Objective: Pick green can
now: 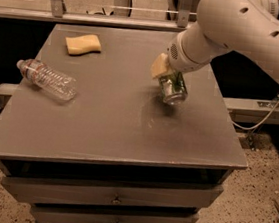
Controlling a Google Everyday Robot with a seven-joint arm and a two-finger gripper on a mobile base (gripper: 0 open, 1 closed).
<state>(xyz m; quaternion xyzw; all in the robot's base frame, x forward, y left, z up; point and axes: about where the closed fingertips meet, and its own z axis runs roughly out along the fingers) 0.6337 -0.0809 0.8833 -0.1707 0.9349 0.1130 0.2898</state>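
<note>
The green can is tilted, its silver end facing down and forward, with its green-and-white body partly hidden by the fingers. My gripper is shut on the can and holds it a little above the grey table, right of centre. A tan finger pad shows on the can's left side. The can's shadow lies on the table just below it. The white arm reaches in from the upper right.
A clear ribbed plastic bottle lies on its side at the table's left. A yellow sponge sits at the back left. Drawers are below the tabletop; a rail and cables run to the right.
</note>
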